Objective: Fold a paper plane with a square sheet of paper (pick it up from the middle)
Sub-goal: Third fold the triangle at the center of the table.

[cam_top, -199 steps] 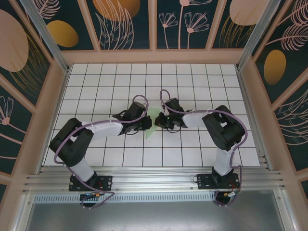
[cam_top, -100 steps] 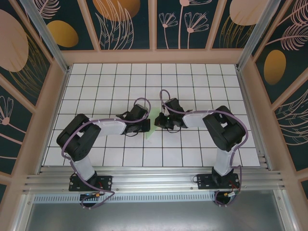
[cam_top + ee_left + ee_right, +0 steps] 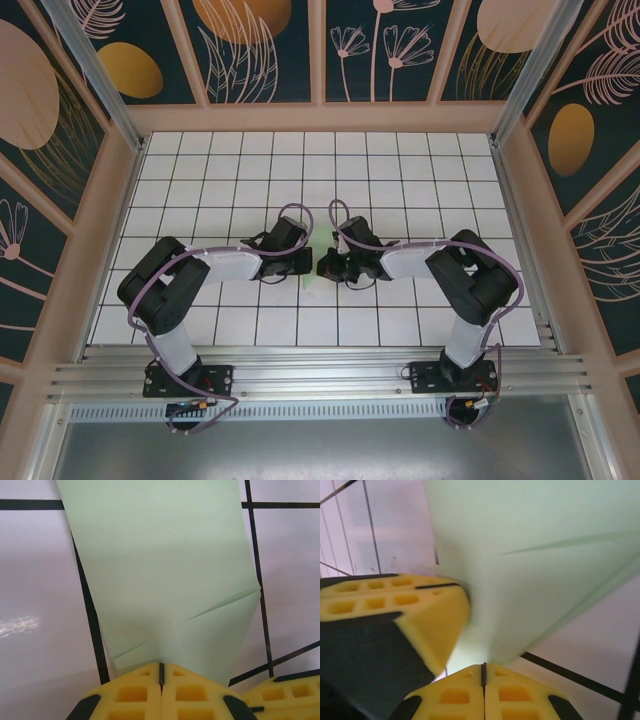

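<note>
The pale green sheet of paper (image 3: 160, 570) is folded and creased, and lies over the white grid tiles between my two grippers. In the top view only a small green patch of the paper (image 3: 310, 277) shows between the wrists. My left gripper (image 3: 161, 667) is shut, and the paper's near edge puckers into its seam. My right gripper (image 3: 483, 669) is shut just beside the paper (image 3: 535, 555). The two grippers, left (image 3: 304, 262) and right (image 3: 326, 266), nearly touch at the table's middle. The left gripper's yellow fingers (image 3: 430, 615) show close by in the right wrist view.
The white grid-tiled table (image 3: 400, 170) stretches around both arms inside a wooden-framed enclosure with patterned walls (image 3: 320, 50). An aluminium rail (image 3: 320, 375) runs along the near edge by the arm bases. A yellow finger of the right gripper (image 3: 285, 695) sits at the left wrist view's lower right.
The right gripper has moved slightly nearer. The left arm's elbow lifted earlier. Less green paper shows between the wrists now.
</note>
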